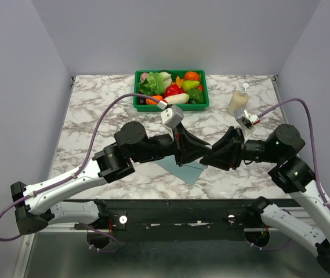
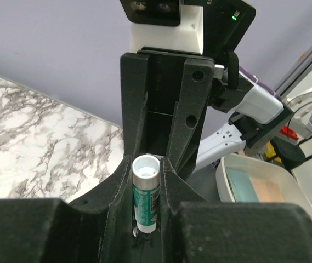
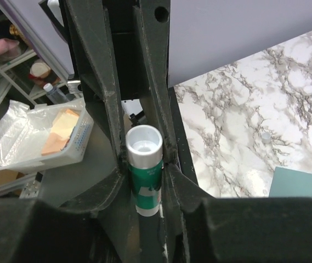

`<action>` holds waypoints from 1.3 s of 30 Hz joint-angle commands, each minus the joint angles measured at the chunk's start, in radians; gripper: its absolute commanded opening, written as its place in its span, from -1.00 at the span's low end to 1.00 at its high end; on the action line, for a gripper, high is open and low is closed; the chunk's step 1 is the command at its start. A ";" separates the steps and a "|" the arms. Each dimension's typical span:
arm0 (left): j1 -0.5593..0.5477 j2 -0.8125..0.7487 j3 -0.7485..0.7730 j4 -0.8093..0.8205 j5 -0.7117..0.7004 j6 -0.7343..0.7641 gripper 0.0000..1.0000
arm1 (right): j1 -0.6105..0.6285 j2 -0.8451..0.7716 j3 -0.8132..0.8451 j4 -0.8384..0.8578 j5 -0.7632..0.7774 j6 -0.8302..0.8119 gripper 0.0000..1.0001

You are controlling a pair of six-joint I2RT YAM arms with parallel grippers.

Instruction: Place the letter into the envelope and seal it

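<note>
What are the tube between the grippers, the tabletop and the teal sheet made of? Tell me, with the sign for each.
Glue stick: looks like smooth plastic, with a satin white end and a glossy green printed label.
Tabletop: marble-patterned and matte; stone or printed laminate, cannot tell.
Envelope: thin matte paper, lying flat with a crisp straight edge.

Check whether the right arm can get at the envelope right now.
Likely not yet. The envelope lies just under the left gripper, but that gripper and the right gripper are both shut on the glue stick.
</note>
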 commanded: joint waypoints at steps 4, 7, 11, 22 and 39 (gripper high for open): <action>-0.002 0.031 0.076 -0.139 0.121 0.073 -1.00 | 0.000 0.012 0.040 -0.036 -0.024 -0.016 -0.27; -0.002 0.032 0.082 -0.151 0.130 0.077 -1.00 | 0.000 0.012 0.040 -0.044 -0.027 -0.019 -0.27; -0.001 0.035 0.091 -0.169 0.134 0.086 -1.00 | 0.000 0.011 0.041 -0.051 -0.024 -0.026 -0.28; 0.006 0.019 0.050 -0.119 0.127 0.048 -1.00 | 0.000 -0.029 0.015 -0.016 0.039 -0.004 -0.28; 0.012 0.012 0.042 -0.113 0.136 0.033 -1.00 | 0.000 -0.037 -0.002 0.019 0.034 0.020 -0.49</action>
